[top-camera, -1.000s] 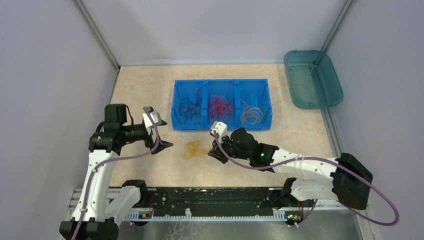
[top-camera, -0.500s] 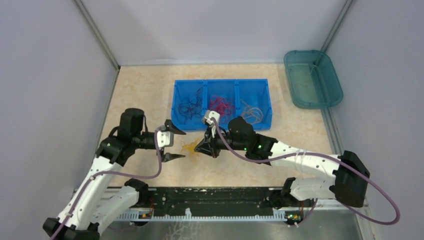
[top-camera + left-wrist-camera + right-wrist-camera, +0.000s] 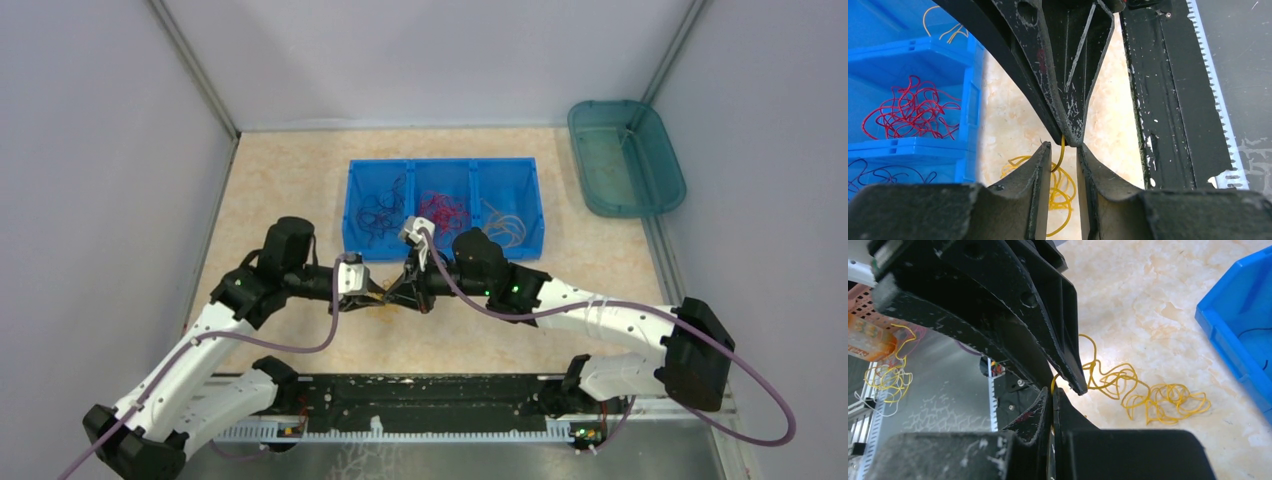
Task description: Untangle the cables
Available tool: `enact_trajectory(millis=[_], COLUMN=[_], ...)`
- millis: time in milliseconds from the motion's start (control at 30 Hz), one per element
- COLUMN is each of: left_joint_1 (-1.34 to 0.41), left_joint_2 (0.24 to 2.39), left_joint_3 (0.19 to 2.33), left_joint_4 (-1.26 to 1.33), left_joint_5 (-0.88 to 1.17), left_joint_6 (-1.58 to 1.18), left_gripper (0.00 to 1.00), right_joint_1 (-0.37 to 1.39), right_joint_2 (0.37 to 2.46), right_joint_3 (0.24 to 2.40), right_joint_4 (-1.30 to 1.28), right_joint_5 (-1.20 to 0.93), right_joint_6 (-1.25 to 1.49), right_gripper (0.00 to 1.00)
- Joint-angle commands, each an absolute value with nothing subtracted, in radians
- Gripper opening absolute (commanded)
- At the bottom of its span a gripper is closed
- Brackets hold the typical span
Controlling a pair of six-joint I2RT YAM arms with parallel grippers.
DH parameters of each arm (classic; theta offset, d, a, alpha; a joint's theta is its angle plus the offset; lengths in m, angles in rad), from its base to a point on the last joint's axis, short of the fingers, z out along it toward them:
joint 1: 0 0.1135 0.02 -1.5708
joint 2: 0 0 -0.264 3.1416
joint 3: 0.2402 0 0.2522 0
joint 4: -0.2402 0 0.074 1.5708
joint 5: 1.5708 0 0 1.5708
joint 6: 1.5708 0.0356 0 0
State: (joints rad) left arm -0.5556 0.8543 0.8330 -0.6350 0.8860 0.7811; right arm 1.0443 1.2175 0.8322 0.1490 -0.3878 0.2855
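Beige marbled tabletop (image 3: 290, 170): the right gripper (image 3: 1049, 400) has its fingers pinched together on a strand of the yellow cable (image 3: 1143, 395). It meets the left gripper (image 3: 1062, 152) tip to tip, and that gripper's fingers stand slightly apart around the strand. The tangle lies just beneath them. Beyond, red cables (image 3: 908, 112) and dark cables (image 3: 378, 210) fill a blue bin (image 3: 440, 162).

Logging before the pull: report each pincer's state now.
Left pincer: slightly open, straddling a strand of the yellow cable, not clamped.
Right pincer: closed on the yellow cable.
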Motion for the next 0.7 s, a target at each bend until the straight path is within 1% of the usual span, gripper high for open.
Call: enact_trajectory(millis=[0,67,100,133,167,200,300,400,433,533,667], left_joint_1=[-0.568,-0.569,-0.569,-0.569,-0.569,-0.569,-0.569,-0.569,-0.569,-0.569,-0.569], left_joint_2=[0.843,0.838,0.836,0.833,0.829,0.828,0.826,0.832,0.838,0.857,0.885], left_joint_3=[0.813,0.808,0.808,0.807,0.807,0.808,0.818,0.842,0.852,0.89,0.939], left_joint_4=[-0.595,-0.594,-0.594,-0.594,-0.596,-0.601,-0.595,-0.541,-0.521,-0.443,-0.335], left_joint_5=[0.877,0.861,0.85,0.839,0.83,0.825,0.818,0.804,0.805,0.813,0.865], left_joint_6=[0.762,0.756,0.752,0.749,0.747,0.747,0.738,0.657,0.621,0.484,0.28], left_gripper=[0.27,0.17,0.13,0.09,0.07,0.07,0.05,0.01,0.01,0.01,0.01], right_joint_1=[1.048,1.044,1.04,1.03,1.019,1.005,0.966,0.948,0.949,0.949,0.963], right_joint_2=[1.202,1.196,1.189,1.177,1.16,1.142,1.07,1.007,0.991,0.956,0.967], right_joint_3=[0.863,0.859,0.854,0.841,0.822,0.798,0.716,0.635,0.612,0.535,0.487], right_joint_4=[0.261,0.273,0.286,0.301,0.322,0.355,0.433,0.482,0.499,0.579,0.682], right_joint_5=[-0.431,-0.423,-0.419,-0.411,-0.398,-0.391,-0.354,-0.317,-0.311,-0.309,-0.281], right_joint_6=[0.334,0.349,0.359,0.374,0.393,0.41,0.444,0.451,0.445,0.418,0.385], right_gripper=[0.0,0.0,0.02,0.07,0.12,0.18,0.45,0.63,0.66,0.7,0.72])
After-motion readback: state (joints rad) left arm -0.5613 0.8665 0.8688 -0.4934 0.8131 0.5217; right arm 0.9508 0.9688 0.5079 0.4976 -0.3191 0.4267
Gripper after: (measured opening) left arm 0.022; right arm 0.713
